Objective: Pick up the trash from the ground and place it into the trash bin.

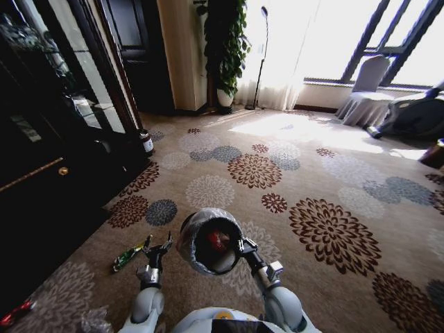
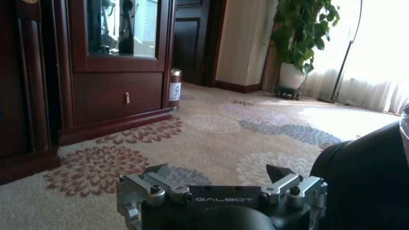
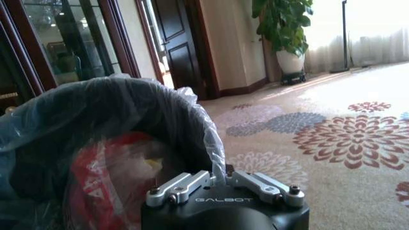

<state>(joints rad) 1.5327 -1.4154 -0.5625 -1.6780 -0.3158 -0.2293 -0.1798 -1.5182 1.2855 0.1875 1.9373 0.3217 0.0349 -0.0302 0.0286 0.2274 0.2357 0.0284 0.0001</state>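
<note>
Nearest the head camera, the robot's pale rounded shoulders rise at the bottom edge, and from them both arms reach forward over a beige pile carpet (image 1: 326, 173) patterned with round chrysanthemum blooms in brown, grey and cream. Far left, a small red piece (image 1: 15, 313) lies at the foot of the dark glossy wooden cabinet (image 1: 48, 173), and a crinkled clear plastic wad (image 1: 94, 320) sits on the carpet just inside it. A slim green wrapper (image 1: 130, 255) lies flat beside the left gripper (image 1: 159, 247), which hangs just left of the bin with its metal jaws spread apart and nothing between them; the left wrist view shows the same pointed fingertips (image 2: 280, 171) held wide. The trash bin (image 1: 189, 239), a round black bucket lined with a wrinkled translucent bag, is lifted at centre, holding red and pale crumpled litter. The right gripper (image 3: 219, 184) is clenched on the bin's right rim, pinching the bag's edge. To the right, the carpet runs open and sunlit toward a draped grey chair (image 1: 366, 97) and tall windows.
</note>
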